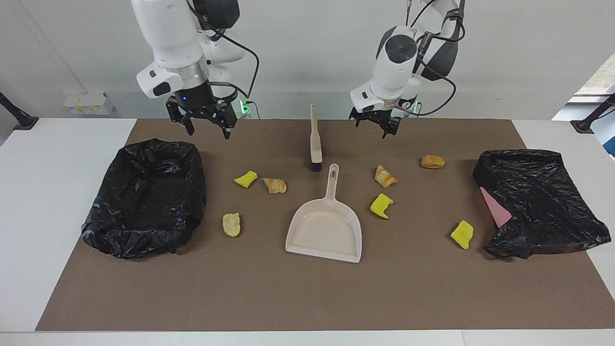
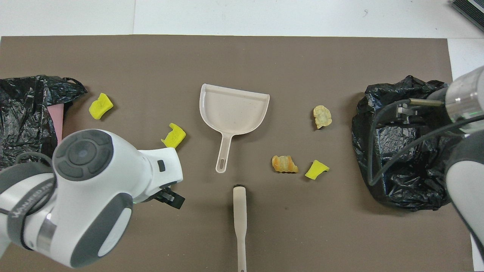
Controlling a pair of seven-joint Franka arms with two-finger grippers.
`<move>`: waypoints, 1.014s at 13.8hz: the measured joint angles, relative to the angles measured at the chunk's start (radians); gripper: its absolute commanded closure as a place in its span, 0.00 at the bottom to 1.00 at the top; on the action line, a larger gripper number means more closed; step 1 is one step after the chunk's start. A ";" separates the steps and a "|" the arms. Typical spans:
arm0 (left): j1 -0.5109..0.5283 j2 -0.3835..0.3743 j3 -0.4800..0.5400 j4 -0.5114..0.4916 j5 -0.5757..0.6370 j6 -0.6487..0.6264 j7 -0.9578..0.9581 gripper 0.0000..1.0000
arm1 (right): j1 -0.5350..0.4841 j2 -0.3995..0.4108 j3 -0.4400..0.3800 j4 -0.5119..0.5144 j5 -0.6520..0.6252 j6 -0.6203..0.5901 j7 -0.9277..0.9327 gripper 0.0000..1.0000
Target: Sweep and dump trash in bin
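Trash (image 1: pixel 382 205) lies scattered around our dustpan (image 1: pixel 325 229) and brush (image 1: pixel 315 139). We hold our left gripper (image 1: pixel 376 126) and right gripper (image 1: pixel 204 124) spread, empty, above the mat (image 1: pixel 307 298).

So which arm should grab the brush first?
Probably the left: the left gripper, open and empty, hangs closer to the brush handle than the right gripper, also open and empty, which hangs nearer the open bin.

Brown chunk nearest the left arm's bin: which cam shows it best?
The facing view: the brown chunk lies in plain sight on the mat, near the black-bagged bin. In the overhead view the left arm covers it completely.
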 measured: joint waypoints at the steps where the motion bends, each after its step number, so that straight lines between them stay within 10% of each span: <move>1: -0.032 0.002 0.000 -0.028 -0.002 0.041 -0.025 0.00 | 0.031 0.031 0.001 -0.001 -0.001 0.036 0.038 0.00; 14: -0.401 0.031 -0.001 -0.222 -0.003 0.378 -0.474 0.00 | 0.272 0.375 0.003 0.041 -0.001 0.321 0.372 0.00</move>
